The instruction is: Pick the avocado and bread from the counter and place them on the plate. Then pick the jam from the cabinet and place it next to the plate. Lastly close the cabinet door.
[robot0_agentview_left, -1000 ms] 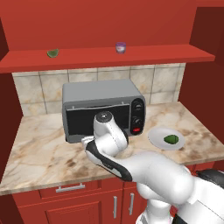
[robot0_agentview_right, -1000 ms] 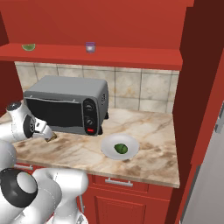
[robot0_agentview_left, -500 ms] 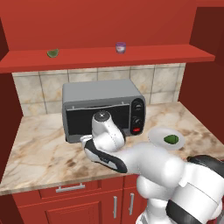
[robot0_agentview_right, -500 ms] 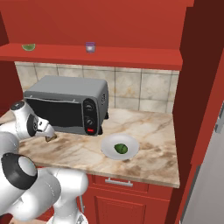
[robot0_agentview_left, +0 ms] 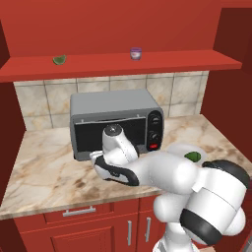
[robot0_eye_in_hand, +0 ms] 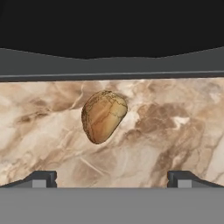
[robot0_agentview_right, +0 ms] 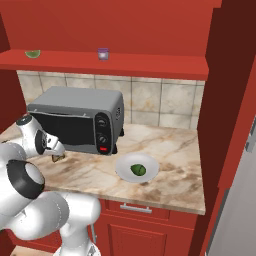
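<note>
A red kitchen, its marble worktop (robot0_agentview_right: 165, 145) running beneath a red shelf. At left the jaws (robot0_eye_in_hand: 112, 178) stand wide apart above the bread (robot0_eye_in_hand: 103, 116), which lies free before the toaster oven (robot0_agentview_right: 80, 119) (lined up, I judge, for a straddling grasp). Rightward, the avocado (robot0_agentview_right: 138, 170) sits on the plate (robot0_agentview_right: 123, 167).

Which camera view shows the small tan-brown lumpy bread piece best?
The hand view: the small tan-brown lumpy bread piece lies whole and large on the beige veined marble counter. The right base view shows a sliver beside the arm; the left base view's arm blocks it.
</note>
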